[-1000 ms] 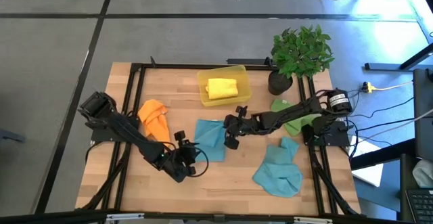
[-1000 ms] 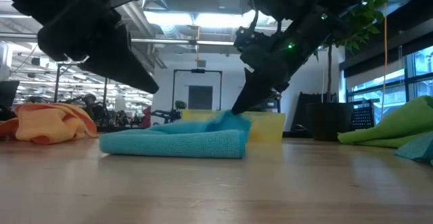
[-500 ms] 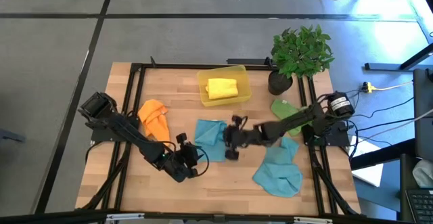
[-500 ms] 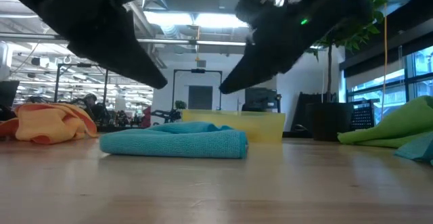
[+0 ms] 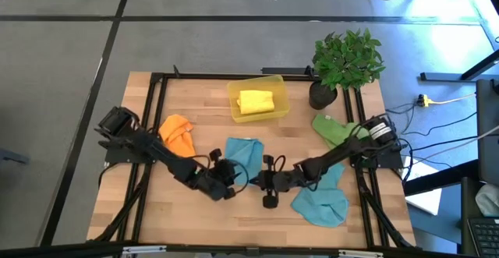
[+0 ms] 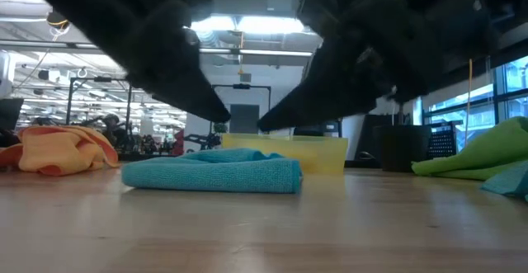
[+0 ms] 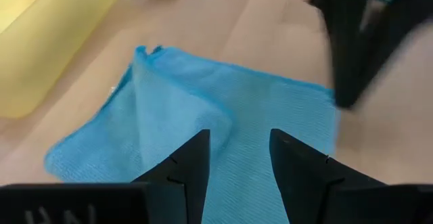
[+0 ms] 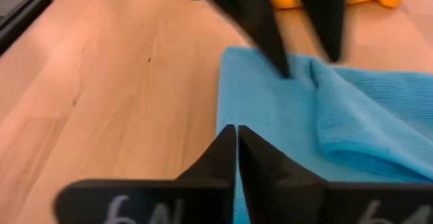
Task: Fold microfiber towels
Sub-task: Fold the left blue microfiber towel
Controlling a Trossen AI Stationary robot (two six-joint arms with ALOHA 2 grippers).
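Observation:
A teal-blue towel (image 5: 244,155) lies folded flat on the wooden table, mid-table. My left gripper (image 7: 238,149) stands open at its near left edge, above the cloth and clear of it. My right gripper (image 8: 236,135) is shut and hovers at the same towel's near edge (image 8: 226,95), pointing toward the left arm's fingers (image 8: 264,21). In the low view both grippers (image 6: 223,116) (image 6: 266,124) hang above the towel (image 6: 213,174). A second teal-blue towel (image 5: 321,199) lies crumpled at the near right. An orange towel (image 5: 178,137), a green towel (image 5: 335,129) and a yellow towel (image 5: 256,102) lie farther off.
The yellow towel sits in a translucent yellow bin (image 5: 279,83) at the table's far middle. A potted plant (image 5: 347,59) stands at the far right corner. Black frame rails (image 5: 156,118) run along the table's sides. Bare wood shows along the near edge (image 5: 249,223).
My right gripper has let go of the teal-blue towel's raised right part, which has dropped flat. It has then moved toward the table's near edge and down. My left gripper has shifted a little toward the towel.

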